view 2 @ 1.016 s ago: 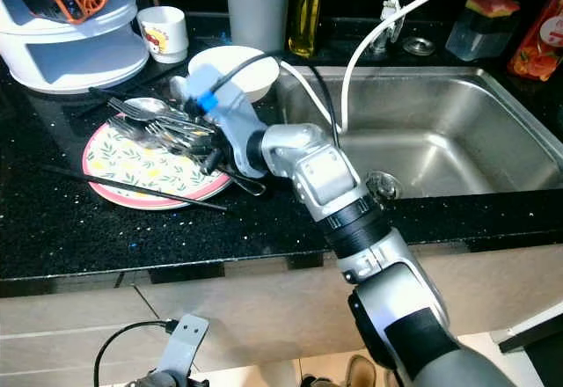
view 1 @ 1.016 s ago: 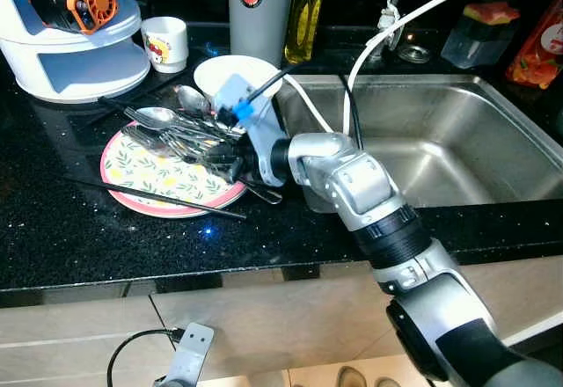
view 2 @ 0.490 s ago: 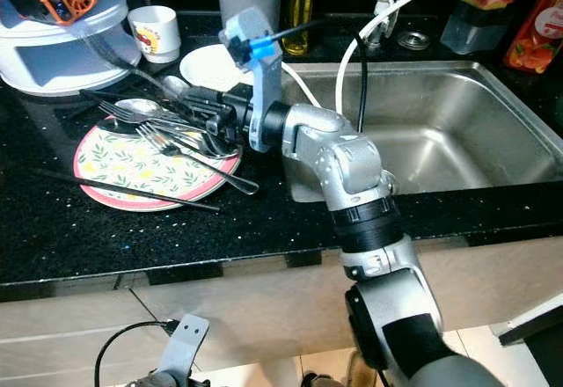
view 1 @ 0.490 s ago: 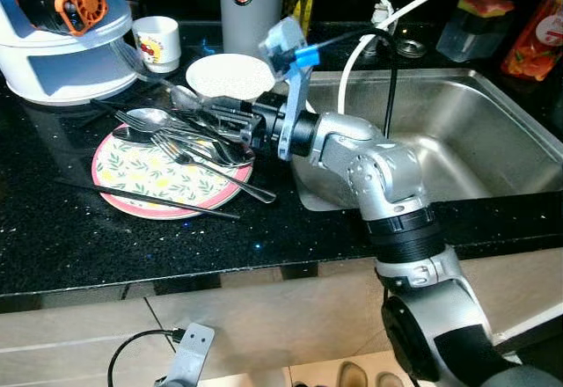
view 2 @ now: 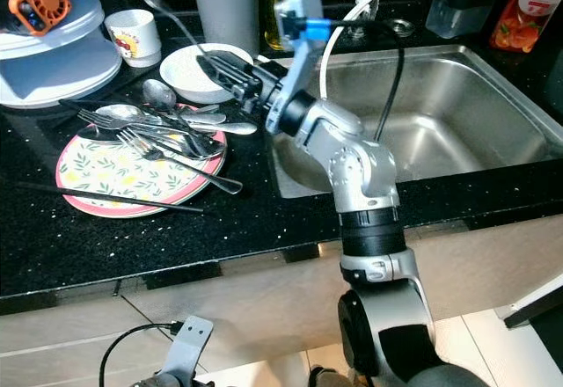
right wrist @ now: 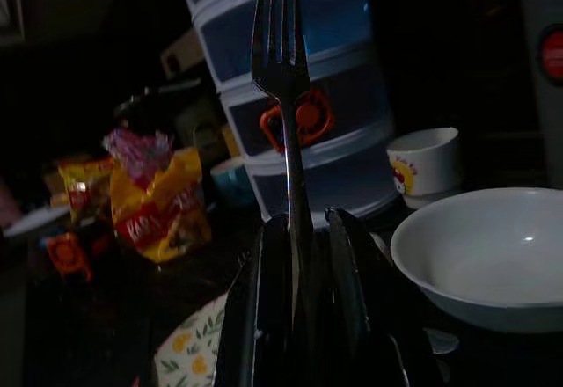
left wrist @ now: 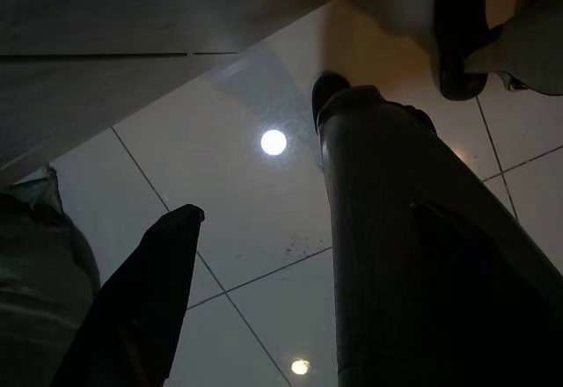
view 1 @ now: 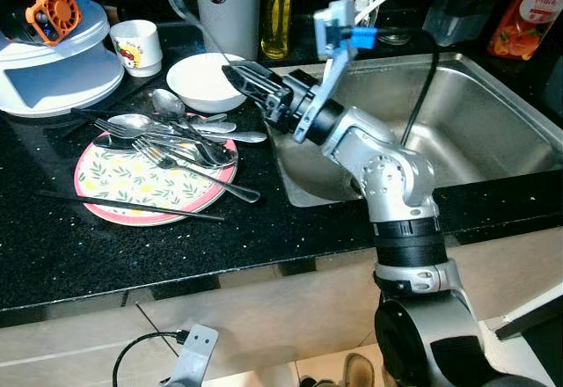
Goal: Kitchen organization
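The right tool [view 1: 236,72] hangs above the plain white bowl [view 1: 205,82], its two black fingers [right wrist: 347,290] pinched on the handle of a slim silver fork [right wrist: 283,97] whose tines stick out past the fingertips. Beside the bowl on the black speckled table [view 1: 132,246], more silver cutlery [view 1: 176,141] is heaped on a round pink-rimmed floral plate [view 1: 132,189]. The left tool [left wrist: 255,264] hangs low over pale floor tiles, fingers well apart, holding nothing.
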Robot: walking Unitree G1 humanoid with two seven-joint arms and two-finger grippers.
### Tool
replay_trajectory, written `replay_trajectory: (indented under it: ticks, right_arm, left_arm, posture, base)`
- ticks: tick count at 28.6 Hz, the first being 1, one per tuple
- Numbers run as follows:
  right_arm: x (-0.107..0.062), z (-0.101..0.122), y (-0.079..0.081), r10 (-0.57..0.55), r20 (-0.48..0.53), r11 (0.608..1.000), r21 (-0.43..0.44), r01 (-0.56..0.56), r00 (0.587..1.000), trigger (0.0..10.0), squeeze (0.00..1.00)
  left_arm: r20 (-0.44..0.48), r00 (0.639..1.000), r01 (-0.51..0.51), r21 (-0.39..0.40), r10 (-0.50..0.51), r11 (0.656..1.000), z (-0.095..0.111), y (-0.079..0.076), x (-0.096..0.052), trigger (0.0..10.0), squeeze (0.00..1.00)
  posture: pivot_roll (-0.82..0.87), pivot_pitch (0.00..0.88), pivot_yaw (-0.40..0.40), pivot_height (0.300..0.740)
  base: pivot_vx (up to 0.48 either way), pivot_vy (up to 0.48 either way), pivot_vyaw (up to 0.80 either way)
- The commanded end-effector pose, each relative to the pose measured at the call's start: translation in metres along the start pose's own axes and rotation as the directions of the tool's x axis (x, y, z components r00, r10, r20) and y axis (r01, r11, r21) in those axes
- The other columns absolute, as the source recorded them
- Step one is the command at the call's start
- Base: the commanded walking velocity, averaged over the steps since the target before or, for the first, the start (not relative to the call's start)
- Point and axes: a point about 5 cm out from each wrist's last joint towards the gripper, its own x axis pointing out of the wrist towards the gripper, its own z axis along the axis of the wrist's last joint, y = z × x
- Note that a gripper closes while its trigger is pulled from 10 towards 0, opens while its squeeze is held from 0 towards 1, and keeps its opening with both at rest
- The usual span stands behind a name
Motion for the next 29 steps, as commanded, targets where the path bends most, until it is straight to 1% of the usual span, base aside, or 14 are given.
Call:
replay_trajectory:
  ticks: [1,6,8,11,19,29]
  right_arm:
    - [-0.002,0.004,0.003,0.001,0.052,1.000,0.004,-0.001,0.999,10.0,0.00]
    - [-0.004,0.005,0.003,-0.008,0.075,1.000,0.026,0.006,0.997,10.0,0.00]
    - [-0.007,0.011,0.002,-0.029,0.136,0.998,0.059,0.021,0.990,10.0,0.00]
    - [-0.009,0.016,0.002,-0.040,0.179,0.996,0.087,0.024,0.983,10.0,0.00]
    - [-0.012,0.017,0.003,-0.054,0.201,0.993,0.111,0.032,0.978,10.0,0.00]
    - [-0.010,0.021,0.004,-0.048,0.215,0.993,0.120,0.023,0.975,10.0,0.00]
  left_arm:
    - [-0.123,0.992,0.030,0.033,-0.026,0.999,-0.030,-0.007,0.001,10.0,0.00]
    - [-0.126,0.992,0.031,0.032,-0.027,0.999,-0.031,-0.006,0.001,10.0,0.00]
    - [-0.130,0.991,0.033,0.028,-0.029,0.999,-0.033,-0.006,0.000,10.0,0.00]
    - [-0.131,0.991,0.033,0.025,-0.030,0.999,-0.034,-0.006,0.000,10.0,0.00]
    - [-0.135,0.990,0.036,0.022,-0.032,0.999,-0.036,-0.007,0.000,10.0,0.00]
    - [-0.134,0.991,0.033,0.026,-0.029,0.999,-0.036,-0.006,0.000,10.0,0.00]
  posture:
    - [-0.06,0.105,0.008,0.740]
    - [-0.06,0.110,0.010,0.740]
    - [-0.05,0.120,0.008,0.740]
    - [-0.05,0.124,0.007,0.740]
    - [-0.05,0.141,0.012,0.740]
    - [-0.07,0.141,0.016,0.740]
  base:
    - [0.000,0.000,0.00]
    - [0.000,0.000,0.00]
    - [0.000,0.000,0.00]
    - [0.000,0.000,0.00]
    - [0.000,0.000,0.00]
    - [0.000,0.000,0.00]
